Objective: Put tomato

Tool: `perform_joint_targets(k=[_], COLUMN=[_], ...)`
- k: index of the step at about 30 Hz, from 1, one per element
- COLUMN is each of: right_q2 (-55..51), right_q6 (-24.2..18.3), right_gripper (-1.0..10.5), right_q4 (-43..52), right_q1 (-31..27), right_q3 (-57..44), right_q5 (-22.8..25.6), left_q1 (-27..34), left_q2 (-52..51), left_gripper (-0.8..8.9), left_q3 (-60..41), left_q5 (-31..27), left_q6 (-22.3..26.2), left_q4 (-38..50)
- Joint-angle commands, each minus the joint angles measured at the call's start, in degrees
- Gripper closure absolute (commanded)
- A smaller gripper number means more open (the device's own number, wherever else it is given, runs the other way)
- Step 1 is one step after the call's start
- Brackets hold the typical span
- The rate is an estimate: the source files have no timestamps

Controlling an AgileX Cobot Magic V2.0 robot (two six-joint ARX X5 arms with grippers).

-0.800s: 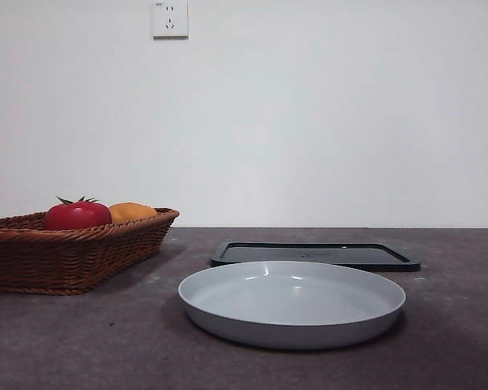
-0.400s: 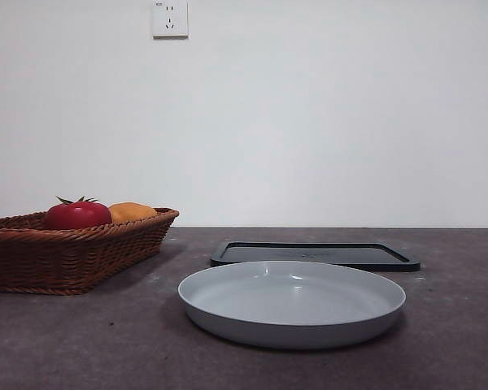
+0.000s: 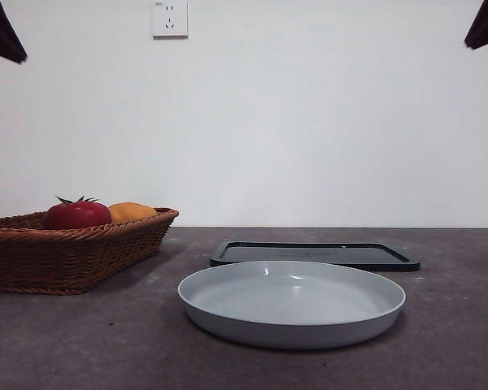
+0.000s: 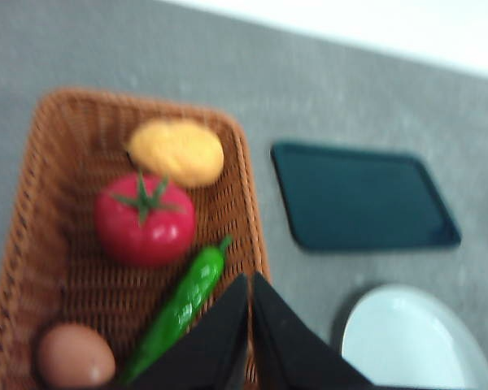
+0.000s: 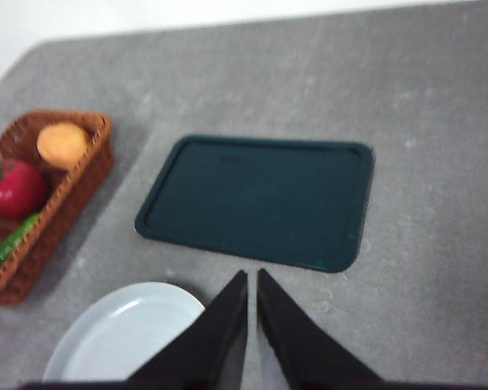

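Observation:
The red tomato [image 3: 77,214] with a green stem lies in the wicker basket [image 3: 65,252] at the left of the table. It also shows in the left wrist view [image 4: 145,218] and the right wrist view [image 5: 12,188]. My left gripper [image 4: 250,280] is shut and empty, high above the basket's near edge; its tip shows at the top left corner of the front view [image 3: 2,32]. My right gripper [image 5: 252,276] is shut and empty, high above the table between the plate and the tray; its tip shows at the top right corner [image 3: 486,26].
The basket also holds an orange-yellow rounded item [image 4: 177,151], a green pepper [image 4: 181,305] and a brown egg [image 4: 75,356]. A grey plate [image 3: 291,303] sits at the middle front. A dark flat tray [image 3: 313,254] lies behind it.
Two black gripper tips have come into the top corners of the front view. The tomato, basket, plate and tray have not moved.

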Motion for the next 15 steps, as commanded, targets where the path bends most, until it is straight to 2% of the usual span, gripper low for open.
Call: perform_joint_targets(k=[1, 6, 8, 9, 10, 11, 12, 13, 15], right_q2=[2.3, 2.7, 2.7, 2.7, 2.7, 2.7, 2.7, 2.7, 2.7], right_q6=[-1.9, -2.1, -2.2, -2.9, -3.7, -3.8, -3.8, -3.8, -3.8], right_gripper=[9.4, 9.4, 9.3, 9.0, 8.0, 6.1, 4.0, 2.6, 2.3], right_q4=[0.0, 0.4, 0.4, 0.5, 0.5, 0.4, 0.5, 0.5, 0.5], right_q1=[0.2, 0.0, 0.0, 0.1, 0.1, 0.1, 0.1, 0.1, 0.1], right_q3=[1.6, 1.6, 1.6, 1.6, 1.6, 1.6, 1.6, 1.6, 1.6], right_q5=[0.0, 0.3, 0.4, -0.2, -0.3, -0.2, 0.0, 0.0, 0.0], left_q1=[-0.5, -0.5, -0.5, -0.5, -0.5, -0.5, -0.5, -0.5, -0.5], left_q2=[1.6, 2.1, 2.1, 2.1, 2.1, 2.1, 2.1, 2.1, 2.1], left_gripper=[8.06, 7.79, 6.62, 5.51, 4.11, 2.70, 1.74, 1.46, 1.48], left_q3=[1.7, 1.7, 1.7, 1.7, 1.7, 1.7, 1.7, 1.7, 1.7], left_q5=[0.3, 0.3, 0.3, 0.3, 0.3, 0.3, 0.3, 0.3, 0.3], left_q6=[1.8, 1.8, 1.8, 1.8, 1.8, 1.8, 1.8, 1.8, 1.8], left_q4=[-0.4, -0.5, -0.6, -0.5, -0.5, -0.5, -0.4, -0.4, -0.4])
